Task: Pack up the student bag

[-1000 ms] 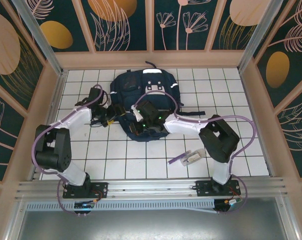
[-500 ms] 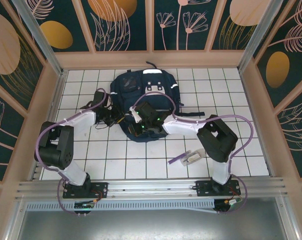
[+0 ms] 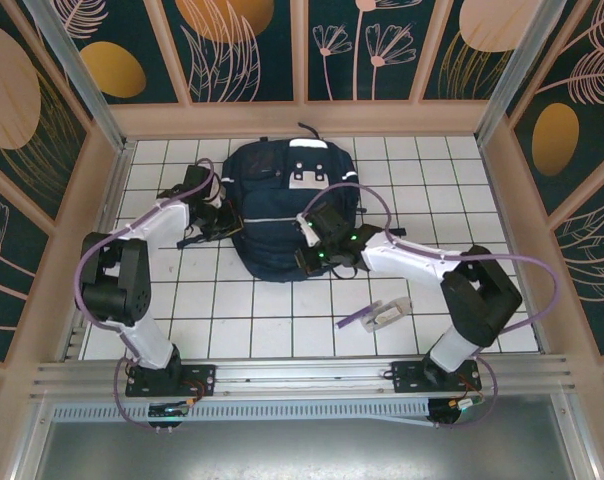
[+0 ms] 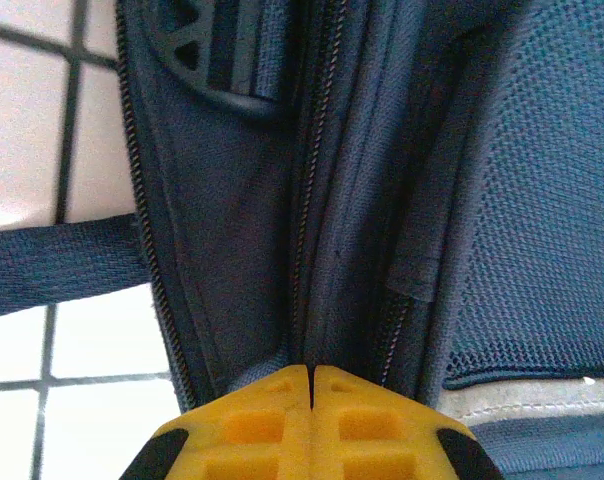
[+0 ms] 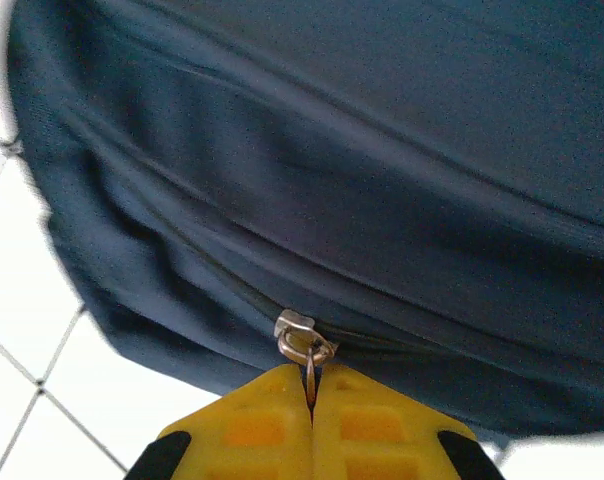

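Observation:
The student bag (image 3: 282, 195), a navy backpack with a grey patch, lies flat at the middle back of the tiled table. My left gripper (image 3: 225, 222) is at its left side. In the left wrist view its yellow fingertips (image 4: 310, 372) are shut together on a fold of the bag's fabric (image 4: 332, 200) between two zip lines. My right gripper (image 3: 307, 262) is at the bag's near edge. There its fingertips (image 5: 310, 385) are shut on the metal zip pull (image 5: 304, 340) of the bag (image 5: 362, 160).
A purple pen and a small white item (image 3: 375, 315) lie on the tiles near the right arm. A dark strap (image 4: 52, 265) runs out from the bag's left side. Wooden walls ring the table (image 3: 232, 320).
My left gripper has shut and moved in against the bag's left side. My right gripper has slid right along the near edge with the zip pull, and the right arm's elbow has swung outward.

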You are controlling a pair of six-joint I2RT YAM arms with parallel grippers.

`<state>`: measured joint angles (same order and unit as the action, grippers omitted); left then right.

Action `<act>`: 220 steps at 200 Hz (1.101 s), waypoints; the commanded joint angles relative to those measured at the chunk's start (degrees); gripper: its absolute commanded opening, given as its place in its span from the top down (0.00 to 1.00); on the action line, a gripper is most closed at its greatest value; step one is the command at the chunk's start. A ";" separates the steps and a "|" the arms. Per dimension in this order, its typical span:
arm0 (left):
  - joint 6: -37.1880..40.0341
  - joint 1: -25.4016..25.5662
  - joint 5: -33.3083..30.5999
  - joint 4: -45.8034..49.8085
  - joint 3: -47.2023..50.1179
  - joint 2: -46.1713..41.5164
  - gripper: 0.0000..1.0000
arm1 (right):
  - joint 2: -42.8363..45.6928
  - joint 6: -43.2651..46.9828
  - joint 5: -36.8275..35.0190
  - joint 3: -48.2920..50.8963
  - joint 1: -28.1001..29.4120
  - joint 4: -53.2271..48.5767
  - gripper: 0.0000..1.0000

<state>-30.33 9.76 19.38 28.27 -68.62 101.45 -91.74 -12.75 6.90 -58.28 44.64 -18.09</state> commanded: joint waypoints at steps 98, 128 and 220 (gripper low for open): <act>-0.77 -5.80 -6.70 14.44 0.47 -10.68 0.38 | -18.74 1.51 6.19 -26.46 13.28 4.70 1.00; -5.19 -5.76 -4.31 11.78 7.42 -15.04 0.36 | -25.90 3.42 7.47 -35.13 16.41 3.54 1.00; -10.23 -5.89 -14.92 -2.68 15.14 -8.73 1.00 | -20.71 1.34 3.47 -23.67 18.61 3.78 1.00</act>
<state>-42.02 4.34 13.19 27.66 -52.42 90.30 -119.98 -11.07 10.61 -89.19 62.24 -14.76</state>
